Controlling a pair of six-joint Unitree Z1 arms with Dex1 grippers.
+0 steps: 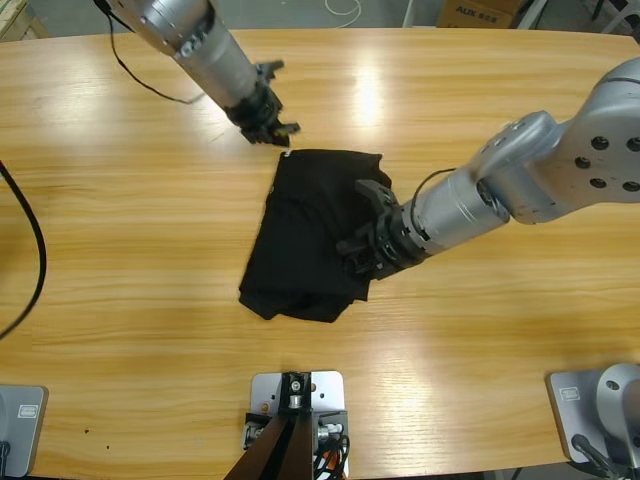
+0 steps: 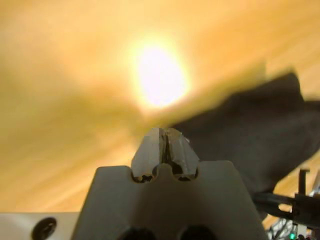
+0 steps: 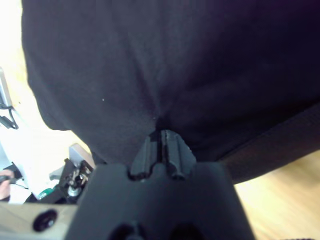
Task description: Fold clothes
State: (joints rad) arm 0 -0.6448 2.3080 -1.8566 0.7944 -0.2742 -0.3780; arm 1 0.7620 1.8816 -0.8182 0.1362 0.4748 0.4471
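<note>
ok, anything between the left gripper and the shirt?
Nothing visible. The left gripper sits just past the shirt's upper corner, with only bare table between them; its jaws are shut and empty. The right gripper is already shut on the shirt's right edge.

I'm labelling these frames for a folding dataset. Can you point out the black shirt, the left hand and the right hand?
black shirt (image 1: 300, 240): high view, on the middle of the cloth.
left hand (image 1: 278, 132): high view, between its fingertips.
right hand (image 3: 162, 135): right wrist view, between its fingertips, pinching the cloth.

A lab or workshop is suggested: two arms (image 1: 560, 170) fixed at a wood table (image 1: 120, 260), cables (image 1: 30, 240) & a cardboard box (image 1: 478, 12) seen.
</note>
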